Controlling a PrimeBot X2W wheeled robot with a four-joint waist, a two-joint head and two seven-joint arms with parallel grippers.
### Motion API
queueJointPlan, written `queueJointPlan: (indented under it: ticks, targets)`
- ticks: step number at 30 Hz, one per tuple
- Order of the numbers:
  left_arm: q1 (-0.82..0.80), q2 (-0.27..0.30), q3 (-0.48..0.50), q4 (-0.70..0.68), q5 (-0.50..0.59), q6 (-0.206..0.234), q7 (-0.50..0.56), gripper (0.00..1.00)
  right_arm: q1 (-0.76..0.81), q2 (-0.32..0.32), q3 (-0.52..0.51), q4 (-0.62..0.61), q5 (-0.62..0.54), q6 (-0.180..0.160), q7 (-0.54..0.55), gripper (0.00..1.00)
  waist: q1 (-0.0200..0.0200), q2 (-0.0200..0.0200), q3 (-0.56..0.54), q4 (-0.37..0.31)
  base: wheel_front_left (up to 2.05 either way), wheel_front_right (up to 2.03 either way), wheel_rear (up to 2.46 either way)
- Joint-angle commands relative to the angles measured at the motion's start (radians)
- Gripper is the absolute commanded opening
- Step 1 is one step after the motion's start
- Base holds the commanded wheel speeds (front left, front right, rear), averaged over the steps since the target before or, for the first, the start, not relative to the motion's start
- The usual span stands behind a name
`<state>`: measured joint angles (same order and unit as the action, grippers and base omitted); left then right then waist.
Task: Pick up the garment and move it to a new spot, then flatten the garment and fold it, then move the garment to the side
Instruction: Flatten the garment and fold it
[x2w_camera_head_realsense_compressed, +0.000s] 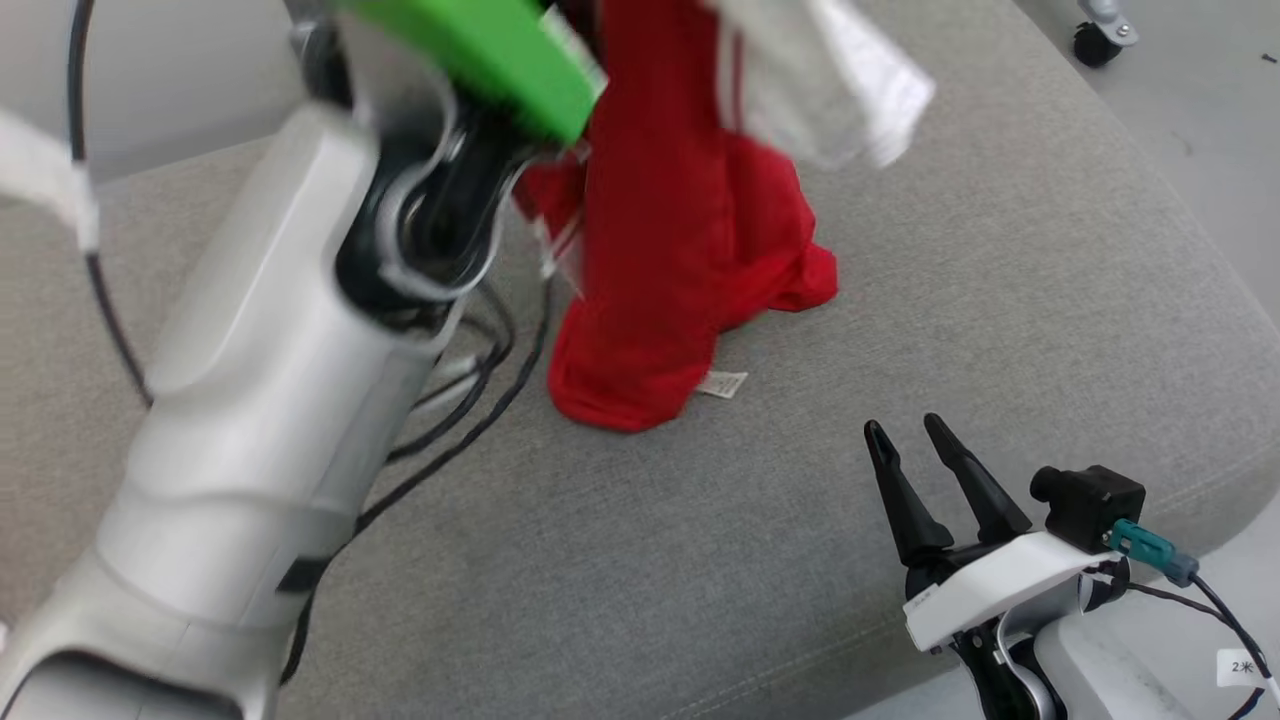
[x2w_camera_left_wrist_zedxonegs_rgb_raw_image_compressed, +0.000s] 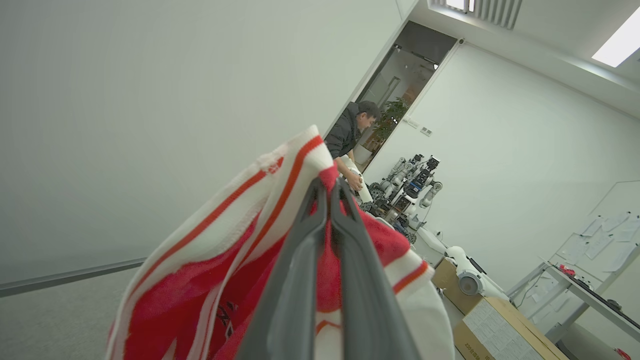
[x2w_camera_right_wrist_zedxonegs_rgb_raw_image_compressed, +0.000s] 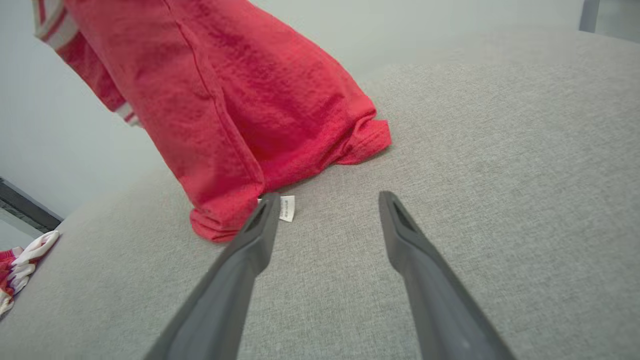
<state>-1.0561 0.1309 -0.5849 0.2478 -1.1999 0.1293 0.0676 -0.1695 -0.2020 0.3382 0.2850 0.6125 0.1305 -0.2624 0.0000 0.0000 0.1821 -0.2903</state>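
Note:
The garment (x2w_camera_head_realsense_compressed: 670, 250) is red with white, red-striped trim. It hangs from above, and its lower end still rests on the grey cushioned surface (x2w_camera_head_realsense_compressed: 900, 300). In the left wrist view my left gripper (x2w_camera_left_wrist_zedxonegs_rgb_raw_image_compressed: 330, 187) is shut on the garment (x2w_camera_left_wrist_zedxonegs_rgb_raw_image_compressed: 225, 260) at its striped trim, fingers pointing upward into the room. My left arm (x2w_camera_head_realsense_compressed: 270, 400) rises high at the head view's left. My right gripper (x2w_camera_head_realsense_compressed: 905, 428) stands open low at the right, just above the surface, nothing between its fingers. In the right wrist view the garment (x2w_camera_right_wrist_zedxonegs_rgb_raw_image_compressed: 240, 110) hangs a little ahead of my right gripper (x2w_camera_right_wrist_zedxonegs_rgb_raw_image_compressed: 325, 200).
A small white label (x2w_camera_head_realsense_compressed: 722, 384) pokes out at the garment's lower edge. Another red and white cloth (x2w_camera_right_wrist_zedxonegs_rgb_raw_image_compressed: 20, 265) lies at the surface's far left. The surface's edge runs at the lower right, floor beyond. A person (x2w_camera_left_wrist_zedxonegs_rgb_raw_image_compressed: 350, 135), parked robots and cardboard boxes (x2w_camera_left_wrist_zedxonegs_rgb_raw_image_compressed: 495, 325) stand across the room.

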Motion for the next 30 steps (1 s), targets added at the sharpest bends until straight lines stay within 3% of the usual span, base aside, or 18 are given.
queueJointPlan:
  ticks: [1,5,9,13,17,21,22,23,24,26,30]
  targets:
    - [0.098,0.053,0.016,-0.031,-0.019,0.015,-0.012,0.00,0.006,-0.002,-0.004,-0.003,-0.007,0.000,-0.003,1.00,0.0000,0.0000,-0.001,0.040,0.00,0.00,0.00]
    - [0.347,0.179,0.083,-0.109,-0.046,0.035,-0.078,0.00,0.020,-0.011,-0.020,0.001,-0.016,0.000,-0.003,1.00,0.0000,0.0000,0.001,0.083,0.00,0.00,0.00]
    - [0.539,0.264,0.158,-0.131,-0.066,0.035,-0.160,0.00,0.020,-0.020,-0.020,0.012,-0.023,0.000,-0.003,1.00,0.0000,0.0000,-0.003,0.122,0.00,0.00,0.00]
    - [0.677,0.301,0.222,-0.115,-0.097,0.028,-0.229,0.00,0.013,-0.025,-0.011,0.023,-0.025,0.000,-0.003,1.00,0.0000,0.0000,-0.009,0.144,0.00,0.00,0.00]
    - [0.780,0.332,0.244,-0.088,-0.057,0.019,-0.286,0.00,0.018,-0.032,-0.006,0.030,-0.020,0.000,-0.003,1.00,0.0000,0.0000,-0.019,0.158,0.00,0.00,0.00]
    - [0.833,0.323,0.237,-0.035,0.006,0.002,-0.319,0.00,0.027,-0.040,0.005,0.044,-0.013,0.000,-0.003,1.00,0.0000,0.0000,-0.032,0.176,0.00,0.00,0.00]
    - [0.840,0.319,0.233,-0.017,0.026,0.003,-0.322,0.17,0.027,-0.041,0.007,0.046,-0.012,0.000,-0.003,1.00,0.0000,0.0000,-0.036,0.179,0.00,0.00,0.00]
    - [0.846,0.313,0.228,0.003,0.056,0.004,-0.327,0.90,0.026,-0.043,0.011,0.049,-0.009,0.000,-0.003,1.00,0.0000,0.0000,-0.040,0.183,0.00,0.00,0.00]
    - [0.847,0.308,0.226,0.016,0.086,0.010,-0.329,1.00,0.026,-0.043,0.013,0.051,-0.008,0.000,-0.003,1.00,0.0000,0.0000,-0.045,0.186,0.00,0.00,0.00]
    - [0.849,0.289,0.240,0.035,0.167,0.019,-0.334,1.00,0.025,-0.047,0.020,0.056,-0.004,0.000,-0.003,1.00,0.0000,0.0000,-0.055,0.191,0.00,0.00,0.00]
    - [0.896,0.232,0.307,-0.021,0.447,0.036,-0.332,1.00,0.026,-0.054,0.034,0.063,0.005,0.000,-0.003,1.00,0.0000,0.0000,-0.071,0.195,0.00,0.00,0.00]
